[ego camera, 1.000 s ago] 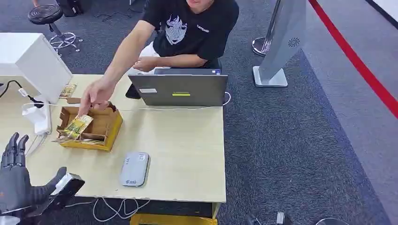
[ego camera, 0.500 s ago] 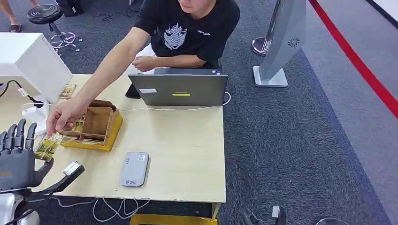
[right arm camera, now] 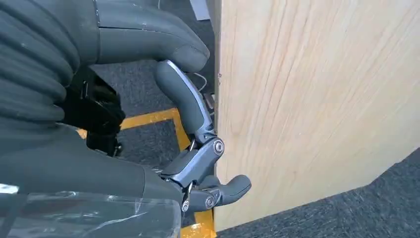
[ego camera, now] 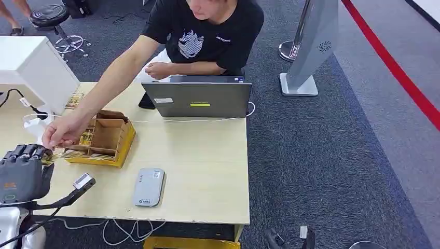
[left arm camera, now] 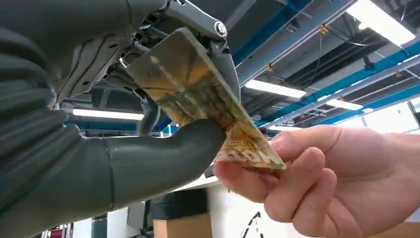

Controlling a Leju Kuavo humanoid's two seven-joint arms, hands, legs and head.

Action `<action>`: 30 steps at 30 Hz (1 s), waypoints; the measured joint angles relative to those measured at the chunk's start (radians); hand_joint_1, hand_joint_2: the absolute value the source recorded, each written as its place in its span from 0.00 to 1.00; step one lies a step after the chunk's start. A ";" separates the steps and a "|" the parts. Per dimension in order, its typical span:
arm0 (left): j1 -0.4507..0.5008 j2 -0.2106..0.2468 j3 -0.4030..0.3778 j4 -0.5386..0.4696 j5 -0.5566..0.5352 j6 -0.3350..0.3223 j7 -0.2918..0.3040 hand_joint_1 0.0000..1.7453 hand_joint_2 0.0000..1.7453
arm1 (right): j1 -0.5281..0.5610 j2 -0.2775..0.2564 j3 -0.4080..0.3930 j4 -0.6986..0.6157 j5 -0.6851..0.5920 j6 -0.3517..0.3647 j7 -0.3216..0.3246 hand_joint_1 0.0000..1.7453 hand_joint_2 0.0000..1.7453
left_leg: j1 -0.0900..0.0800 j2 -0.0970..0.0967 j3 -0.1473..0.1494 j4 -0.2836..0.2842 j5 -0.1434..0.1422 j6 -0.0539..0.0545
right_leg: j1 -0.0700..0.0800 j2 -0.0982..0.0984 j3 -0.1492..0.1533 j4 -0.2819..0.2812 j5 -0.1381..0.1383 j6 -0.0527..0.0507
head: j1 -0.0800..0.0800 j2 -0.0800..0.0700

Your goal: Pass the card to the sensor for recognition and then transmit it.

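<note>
Taking the card from the person's hand at the left end of the bench.

My left hand (left arm camera: 99, 124) has its thumb and fingers closed on the card (left arm camera: 208, 106), gripping one end while the person's hand (left arm camera: 327, 178) pinches the other end, so the card is shared between us above the bench (ego camera: 197, 171) just beside the cardboard box (ego camera: 106, 140). I judge the grip should be firm before I pull, and the pull slow and along the card's plane so it slides free without bending. The sensor (ego camera: 148, 187), the grey pad near the front edge, is my likely next stop. My right hand (right arm camera: 198, 144) hangs beside the bench edge, fingers curled on nothing.
</note>
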 joint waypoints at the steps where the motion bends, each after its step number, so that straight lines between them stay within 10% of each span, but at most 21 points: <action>1: -0.001 0.000 0.000 0.000 0.001 0.003 -0.004 1.00 1.00 | 0.000 0.000 0.003 0.000 -0.002 0.000 0.000 0.00 1.00 | 0.000 0.000 0.000 0.000 0.000 0.000 | 0.000 0.000 0.000 0.000 0.000 0.000 | 0.000 0.000; 30: 0.026 -0.112 -0.228 0.000 -0.021 -0.072 -0.057 1.00 1.00 | 0.004 0.006 0.037 0.000 -0.063 -0.020 -0.015 0.00 1.00 | 0.000 0.000 0.000 0.000 0.000 0.000 | 0.000 0.001 0.000 0.000 0.000 0.000 | 0.000 0.000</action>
